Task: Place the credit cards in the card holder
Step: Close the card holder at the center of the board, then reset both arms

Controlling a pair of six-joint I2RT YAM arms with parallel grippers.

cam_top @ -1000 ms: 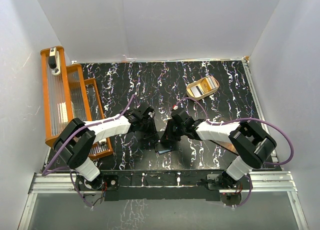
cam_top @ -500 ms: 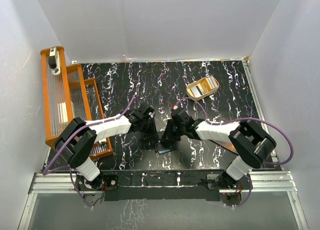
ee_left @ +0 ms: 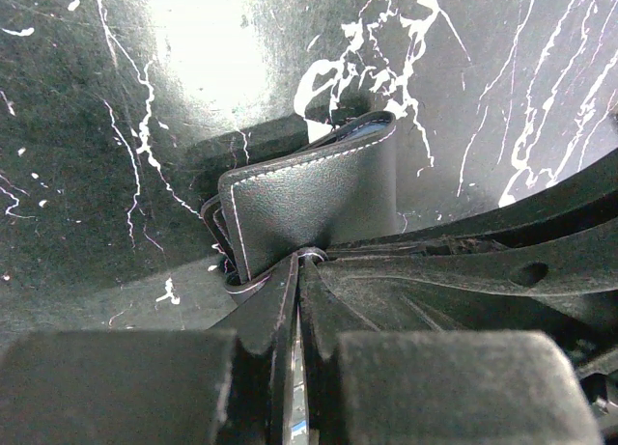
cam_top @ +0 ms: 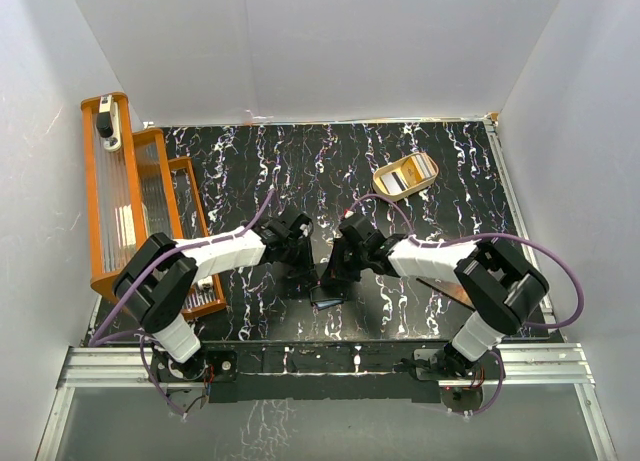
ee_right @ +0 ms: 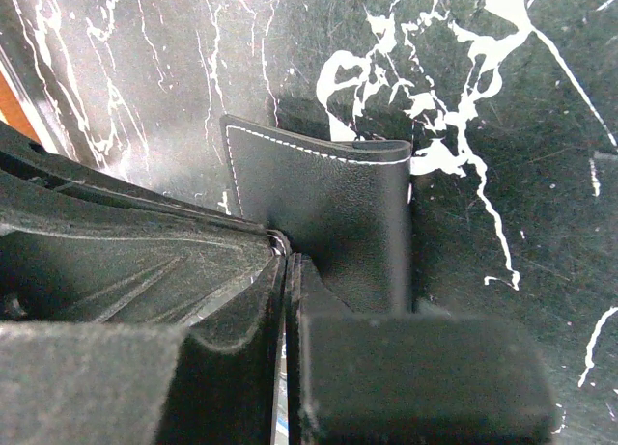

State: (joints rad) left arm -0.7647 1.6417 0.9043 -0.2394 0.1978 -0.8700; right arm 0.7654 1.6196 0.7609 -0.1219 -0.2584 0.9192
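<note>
Left gripper (ee_left: 298,263), right gripper (ee_right: 285,248) reach inward, nose to nose; both clamped on card holder (ee_left: 311,200) edge.

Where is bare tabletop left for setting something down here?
Free: the back strip of table between the orange rack and tan tray. Crowded: front centre, where left gripper and right gripper meet on the card holder.

Strong overhead light fills the white booth (cam_top: 300,41) evenly. On the glossy tabletop (ee_left: 208,49) it blooms into white glare (left wrist view worst). Both wrist cameras blur the nearest fingers (ee_right: 415,387); shadows are soft.
</note>
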